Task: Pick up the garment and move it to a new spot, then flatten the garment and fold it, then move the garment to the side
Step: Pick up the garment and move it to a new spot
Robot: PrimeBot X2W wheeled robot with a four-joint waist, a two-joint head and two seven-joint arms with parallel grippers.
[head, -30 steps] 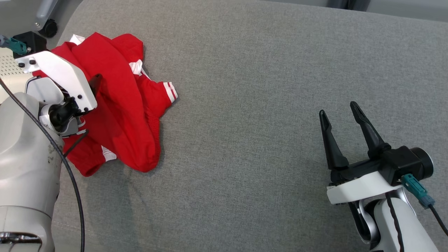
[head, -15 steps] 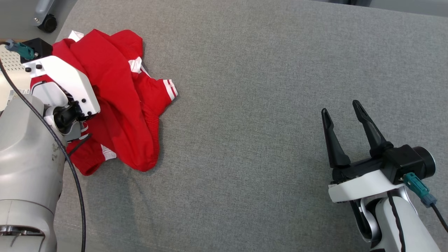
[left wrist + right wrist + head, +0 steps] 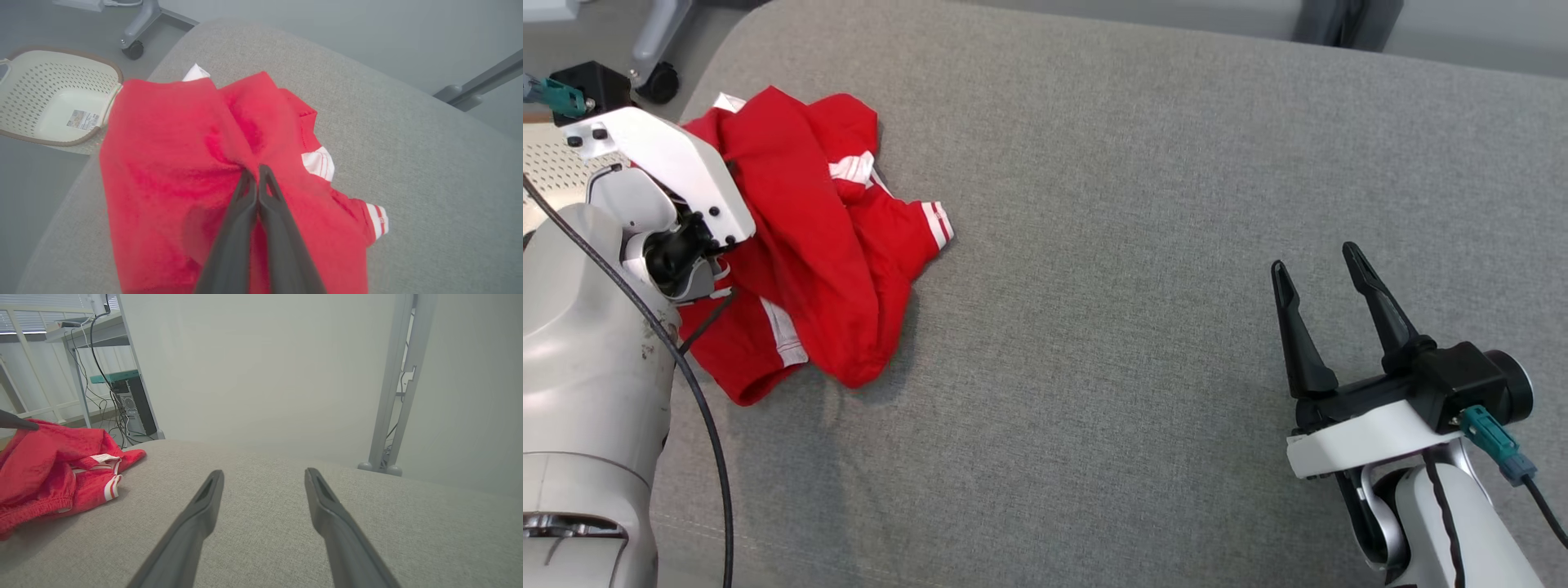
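Note:
The garment [image 3: 800, 237] is a crumpled red piece with white stripes, lying near the far left corner of the grey cushion [image 3: 1135, 245]. In the left wrist view my left gripper [image 3: 257, 168] is shut, its two dark fingers pinching a fold at the top of the garment [image 3: 163, 155]. In the head view the white left wrist housing [image 3: 678, 171] covers those fingers. My right gripper [image 3: 1313, 260] hovers open over the bare cushion at the right, far from the cloth. The right wrist view shows the same open gripper [image 3: 263, 473] and the garment [image 3: 45, 469] at its left edge.
A cream perforated basket [image 3: 61, 94] stands on the floor beyond the cushion's left edge. A castor of a wheeled stand [image 3: 658, 82] is near the far left corner. Grey metal posts [image 3: 398, 388] rise behind the cushion. The cushion stretches wide between the two grippers.
My left gripper has gone from open to shut on the garment, and the cloth has bunched up toward it. The head camera has shifted slightly. The right arm has stayed put.

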